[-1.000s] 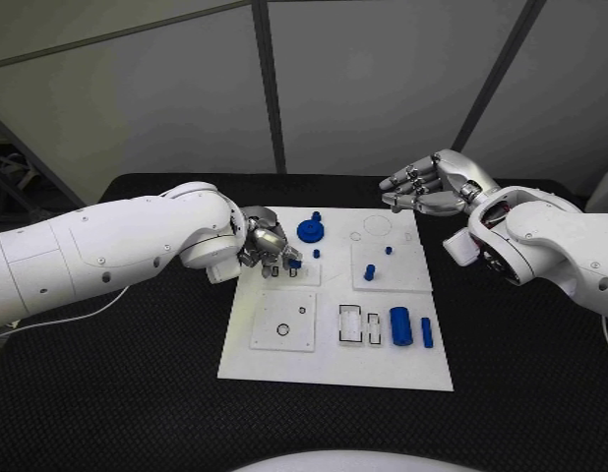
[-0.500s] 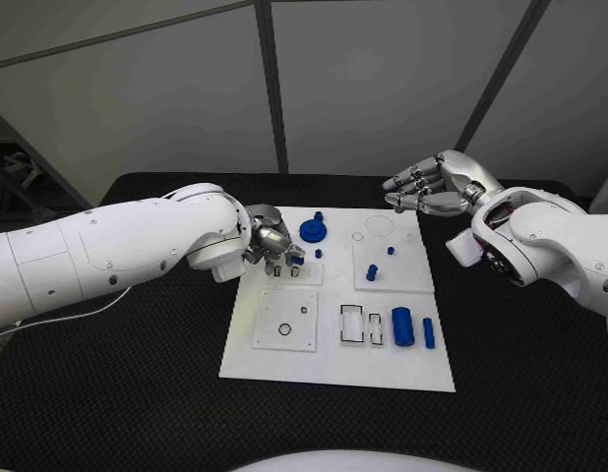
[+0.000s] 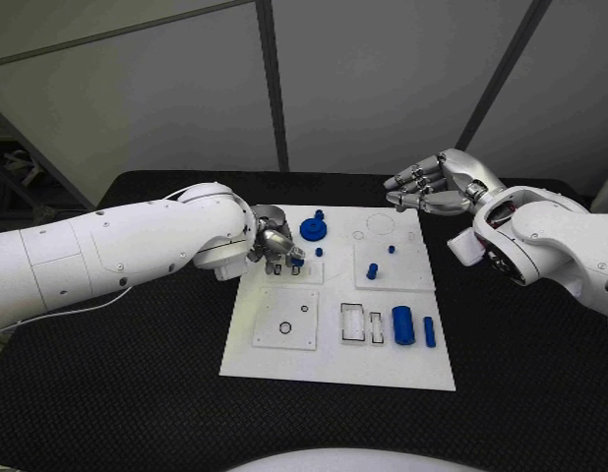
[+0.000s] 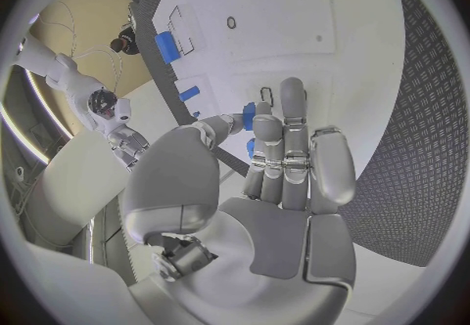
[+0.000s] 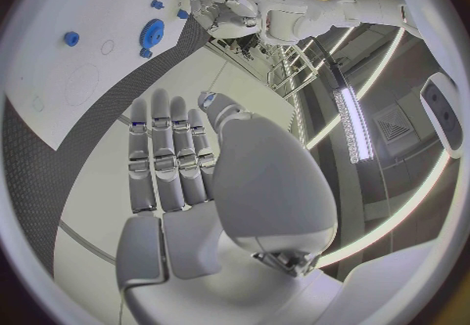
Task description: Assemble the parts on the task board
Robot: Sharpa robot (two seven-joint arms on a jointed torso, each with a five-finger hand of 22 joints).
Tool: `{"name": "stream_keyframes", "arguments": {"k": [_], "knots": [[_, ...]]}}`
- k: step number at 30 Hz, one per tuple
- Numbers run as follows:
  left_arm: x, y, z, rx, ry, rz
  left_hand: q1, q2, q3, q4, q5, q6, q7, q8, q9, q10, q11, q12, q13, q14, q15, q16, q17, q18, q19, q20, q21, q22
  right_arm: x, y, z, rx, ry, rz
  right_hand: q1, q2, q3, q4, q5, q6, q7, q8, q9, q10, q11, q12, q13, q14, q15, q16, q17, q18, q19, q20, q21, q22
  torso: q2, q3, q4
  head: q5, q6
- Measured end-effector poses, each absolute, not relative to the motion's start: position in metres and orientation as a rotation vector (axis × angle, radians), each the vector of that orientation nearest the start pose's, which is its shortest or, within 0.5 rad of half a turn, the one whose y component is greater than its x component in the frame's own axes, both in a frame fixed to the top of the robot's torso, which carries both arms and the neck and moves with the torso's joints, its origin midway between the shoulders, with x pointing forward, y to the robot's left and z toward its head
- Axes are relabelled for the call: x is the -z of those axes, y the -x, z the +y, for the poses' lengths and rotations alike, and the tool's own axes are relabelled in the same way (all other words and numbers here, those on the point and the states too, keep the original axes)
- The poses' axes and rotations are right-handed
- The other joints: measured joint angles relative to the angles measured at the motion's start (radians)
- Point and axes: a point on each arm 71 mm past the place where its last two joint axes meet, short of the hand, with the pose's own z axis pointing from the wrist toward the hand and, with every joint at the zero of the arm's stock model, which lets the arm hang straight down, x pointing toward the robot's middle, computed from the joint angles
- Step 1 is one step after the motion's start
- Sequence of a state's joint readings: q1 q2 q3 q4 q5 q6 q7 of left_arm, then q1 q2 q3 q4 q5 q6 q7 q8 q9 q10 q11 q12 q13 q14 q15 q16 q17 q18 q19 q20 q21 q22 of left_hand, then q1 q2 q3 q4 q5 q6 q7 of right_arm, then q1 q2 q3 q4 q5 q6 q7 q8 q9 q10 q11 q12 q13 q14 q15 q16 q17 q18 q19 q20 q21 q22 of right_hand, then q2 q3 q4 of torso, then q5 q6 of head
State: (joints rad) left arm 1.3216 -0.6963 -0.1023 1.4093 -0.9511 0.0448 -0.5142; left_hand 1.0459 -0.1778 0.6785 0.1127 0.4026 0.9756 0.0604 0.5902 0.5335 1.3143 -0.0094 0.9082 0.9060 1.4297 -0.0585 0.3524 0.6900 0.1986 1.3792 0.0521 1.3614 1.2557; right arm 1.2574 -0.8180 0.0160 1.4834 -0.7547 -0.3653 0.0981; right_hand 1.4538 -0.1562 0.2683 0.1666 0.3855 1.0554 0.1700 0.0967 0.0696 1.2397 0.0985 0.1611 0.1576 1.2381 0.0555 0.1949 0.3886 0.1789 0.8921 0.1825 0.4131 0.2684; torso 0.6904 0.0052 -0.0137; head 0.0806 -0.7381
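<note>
Pinching a small blue part (image 3: 293, 261) in my left hand (image 3: 274, 245) over the task board (image 3: 335, 369) near the blue gear (image 3: 313, 232); right hand (image 3: 436, 185) empty, fingers spread, beyond the far edge. Little changed from a second ago.

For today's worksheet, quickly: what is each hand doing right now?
Left hand: pinches a small blue part over the task board.
Right hand: open, holding nothing.

Black table (image 3: 134, 393); white task board (image 3: 335, 369) lying flat on it.
</note>
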Motion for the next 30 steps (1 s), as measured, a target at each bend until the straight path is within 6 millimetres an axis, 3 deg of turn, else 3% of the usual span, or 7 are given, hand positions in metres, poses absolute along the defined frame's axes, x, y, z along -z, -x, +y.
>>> {"name": "stream_keyframes", "arguments": {"k": [4, 30], "knots": [[0.1940, -0.5111, 0.1758, 0.473, 0.249, 2.250, -0.009, 0.009, 0.001, -0.001, 0.005, 0.000, 0.000, 0.007, 0.002, 0.003, -0.003, 0.006, 0.000, 0.000, 0.000, 0.000, 0.001, 0.000, 0.000, 0.000, 0.000, -0.001, 0.1353, -0.5106, -0.2028, -1.109, -0.434, 1.568, 0.000, 0.000, 0.000, 0.000, 0.000, 0.000, 0.000, 0.000, 0.000, 0.000, 0.000, 0.000, 0.000, 0.000, 0.000, 0.000, 0.000, 0.000, 0.000, 0.000, 0.000, 0.000, 0.000, -0.0001, -0.0006, 0.000, -0.001], [0.1984, -0.5116, 0.1726, 0.413, 0.144, 2.280, -0.018, 0.000, 0.007, -0.007, 0.007, 0.000, 0.000, 0.011, 0.002, 0.009, -0.008, 0.002, -0.014, 0.002, 0.002, 0.000, 0.002, 0.000, 0.000, 0.000, 0.000, -0.006, 0.1354, -0.5105, -0.2022, -1.111, -0.433, 1.570, 0.000, 0.000, 0.000, 0.000, 0.000, 0.000, 0.000, 0.000, 0.000, 0.000, 0.000, 0.000, 0.000, 0.000, 0.000, 0.000, 0.000, 0.000, 0.000, 0.000, 0.000, -0.001, 0.000, -0.0004, 0.0002, 0.000, -0.001]]}}
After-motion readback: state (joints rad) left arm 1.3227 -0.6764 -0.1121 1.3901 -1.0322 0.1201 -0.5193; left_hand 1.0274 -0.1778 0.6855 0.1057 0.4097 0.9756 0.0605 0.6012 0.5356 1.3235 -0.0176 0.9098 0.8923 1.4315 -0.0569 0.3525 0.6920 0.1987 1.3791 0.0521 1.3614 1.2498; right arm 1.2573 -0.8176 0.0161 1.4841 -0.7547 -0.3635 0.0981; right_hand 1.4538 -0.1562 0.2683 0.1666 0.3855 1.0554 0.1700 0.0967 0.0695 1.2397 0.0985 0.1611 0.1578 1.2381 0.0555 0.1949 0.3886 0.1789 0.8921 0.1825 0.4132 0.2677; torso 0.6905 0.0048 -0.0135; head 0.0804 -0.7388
